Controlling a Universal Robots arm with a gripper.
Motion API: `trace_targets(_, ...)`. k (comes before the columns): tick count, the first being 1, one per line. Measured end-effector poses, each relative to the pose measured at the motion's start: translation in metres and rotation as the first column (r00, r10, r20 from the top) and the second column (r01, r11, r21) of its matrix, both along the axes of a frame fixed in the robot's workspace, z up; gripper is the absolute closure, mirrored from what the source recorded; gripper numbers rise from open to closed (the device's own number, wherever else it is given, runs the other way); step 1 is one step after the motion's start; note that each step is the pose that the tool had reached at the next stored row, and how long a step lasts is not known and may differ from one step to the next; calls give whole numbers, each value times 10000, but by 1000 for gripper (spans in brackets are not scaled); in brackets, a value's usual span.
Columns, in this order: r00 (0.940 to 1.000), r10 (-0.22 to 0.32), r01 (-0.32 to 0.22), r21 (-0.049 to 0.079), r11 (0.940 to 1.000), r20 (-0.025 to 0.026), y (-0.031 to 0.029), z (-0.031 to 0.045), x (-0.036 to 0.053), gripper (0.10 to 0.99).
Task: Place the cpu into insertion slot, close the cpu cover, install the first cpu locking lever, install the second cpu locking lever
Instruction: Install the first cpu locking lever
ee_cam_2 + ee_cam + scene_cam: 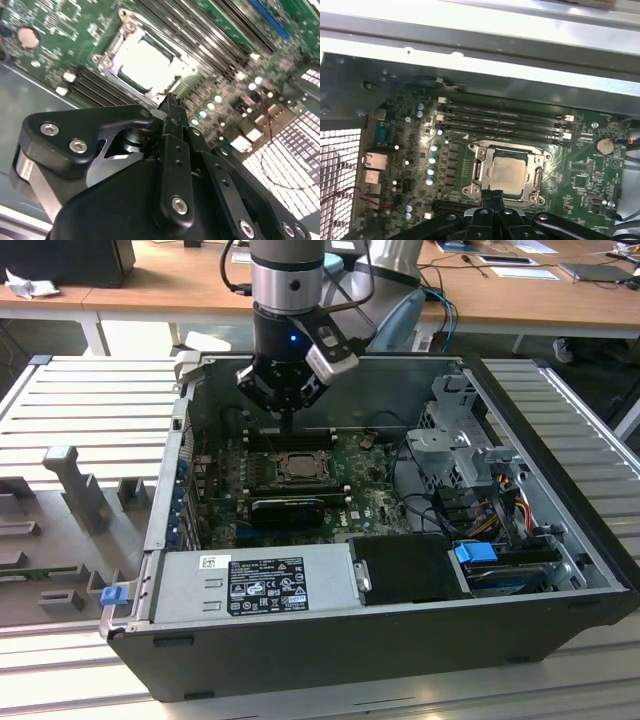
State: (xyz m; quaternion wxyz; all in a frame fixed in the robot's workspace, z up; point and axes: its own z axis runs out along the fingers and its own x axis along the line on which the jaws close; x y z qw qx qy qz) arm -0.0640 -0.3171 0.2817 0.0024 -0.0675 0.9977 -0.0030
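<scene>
The cpu [507, 171] [147, 65] lies flat in the insertion slot [510, 153] on the green board, its pale metal top facing up. The cpu cover [479, 170] [107, 55], a silver frame, lies down around it, and the chip shows through its window. My gripper [493, 196] [170, 102] hangs just above the socket's edge, fingers pressed together with nothing between them. In the exterior view the gripper [288, 426] stands over the socket [297, 467] inside the open computer case. The locking levers lie down beside the socket.
Long black memory slots [505, 122] run beside the socket. A black expansion card [290, 508] lies nearer the case front, with the power supply [260, 580] beyond it. A drive cage [460, 445] and cables [500, 490] crowd the exterior view's right.
</scene>
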Motion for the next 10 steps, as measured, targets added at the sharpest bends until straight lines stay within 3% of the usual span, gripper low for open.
trace_targets(5, 9999, -132, 132, 1, 9999, 0, 3, -67, -225, 980)
trace_targets(10, 9997, -249, 249, 0, 9997, 0, 4, -93, -301, 980)
